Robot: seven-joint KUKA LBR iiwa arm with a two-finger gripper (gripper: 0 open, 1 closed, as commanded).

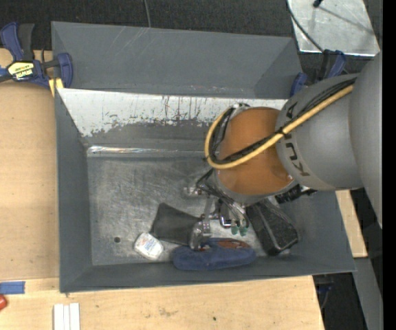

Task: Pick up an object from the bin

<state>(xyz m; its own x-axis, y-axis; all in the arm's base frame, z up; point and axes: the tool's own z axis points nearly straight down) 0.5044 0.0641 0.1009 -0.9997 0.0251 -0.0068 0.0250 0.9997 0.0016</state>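
Grey metal bin (74, 184), floor scuffed and mostly bare on the left side, one small dark speck (117, 239) near the front left. All loose things sit along the front wall. Leftmost is a small white wrapped packet (148, 245), tilted, touching the front wall. Just right of it a flat black pouch-like piece (172, 225) lies angled on the floor, its lower left corner beside the white packet. Gripper (201, 238) is down low at the right edge of that black piece, its tip between the black piece and a dark blue soft roll (215, 258) that lies lengthwise against the front wall just below it. Cannot tell whether the gripper is open or closed: the metal parts bunch together and the wrist above covers them. Cannot tell either if it touches the black piece or the blue roll. A bit of red and green (237, 242) shows just right of the tip, above the blue roll, kind unclear. Further right, a black oblong block (275, 229) lies tilted, partly under the arm. Orange wrist cover (249, 157) with a yellow cable (280, 137) across it sits over the bin's right half, the silver arm (328, 136) entering from the right.
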